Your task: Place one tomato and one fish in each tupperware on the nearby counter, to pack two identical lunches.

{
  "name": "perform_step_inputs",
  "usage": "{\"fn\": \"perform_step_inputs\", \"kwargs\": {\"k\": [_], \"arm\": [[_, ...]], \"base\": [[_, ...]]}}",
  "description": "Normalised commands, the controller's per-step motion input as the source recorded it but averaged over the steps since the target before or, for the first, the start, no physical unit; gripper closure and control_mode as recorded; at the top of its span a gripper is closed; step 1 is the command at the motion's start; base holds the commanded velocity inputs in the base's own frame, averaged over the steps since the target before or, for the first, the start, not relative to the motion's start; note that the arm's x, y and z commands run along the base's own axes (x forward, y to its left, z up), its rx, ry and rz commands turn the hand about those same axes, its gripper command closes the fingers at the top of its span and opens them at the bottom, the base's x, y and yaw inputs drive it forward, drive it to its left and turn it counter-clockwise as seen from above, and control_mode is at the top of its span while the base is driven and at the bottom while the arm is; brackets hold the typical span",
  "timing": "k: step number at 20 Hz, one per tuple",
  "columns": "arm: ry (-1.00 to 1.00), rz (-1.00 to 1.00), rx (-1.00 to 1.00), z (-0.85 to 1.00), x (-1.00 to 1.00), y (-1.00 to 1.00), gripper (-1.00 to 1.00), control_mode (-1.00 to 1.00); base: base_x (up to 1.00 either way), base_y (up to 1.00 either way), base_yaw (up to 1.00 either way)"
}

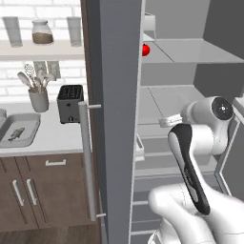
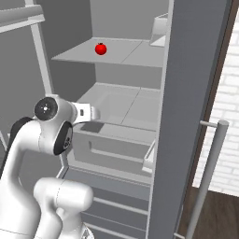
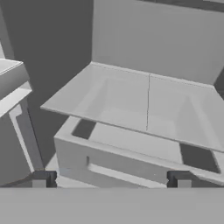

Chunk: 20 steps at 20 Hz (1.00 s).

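Tomato (image 2: 101, 48) sits alone on the upper shelf (image 2: 121, 55) inside the open fridge; in the left base view it shows as a red sliver (image 1: 145, 49) past the edge of the fridge door (image 1: 119, 119). One tupperware (image 1: 20, 129) lies on the counter (image 1: 57, 138), left of the black toaster (image 1: 70, 103), with a fish (image 1: 15, 134) inside it. A utensil holder (image 1: 39, 99) stands behind the tray. Second tray is cut off at the frame edge; cannot tell its contents. Gripper (image 3: 112, 179) is in front of the fridge, below the tomato's shelf, aimed at the lower shelf (image 3: 144, 103) and the drawer (image 3: 127, 159) beneath it. Fingers (image 3: 43, 178) spread wide, nothing between them.
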Motion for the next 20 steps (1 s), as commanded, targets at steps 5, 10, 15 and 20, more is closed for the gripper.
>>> {"fn": "perform_step_inputs", "kwargs": {"k": [5, 10, 15, 20], "arm": [[-0.15, -0.09, 0.05, 0.70, 0.11, 0.07, -1.00, -1.00], [-0.02, -0.02, -0.01, 0.70, 0.10, 0.03, -1.00, -1.00], [-0.02, -0.03, 0.00, 0.75, 0.18, 0.00, -1.00, -1.00], [0.00, -0.03, 0.01, 0.65, 0.20, 0.00, -1.00, -1.00]], "base": [[0.00, 0.00, 0.00], [0.00, 0.00, 0.00], [0.00, 0.00, 0.00], [0.00, 0.00, 0.00]]}}
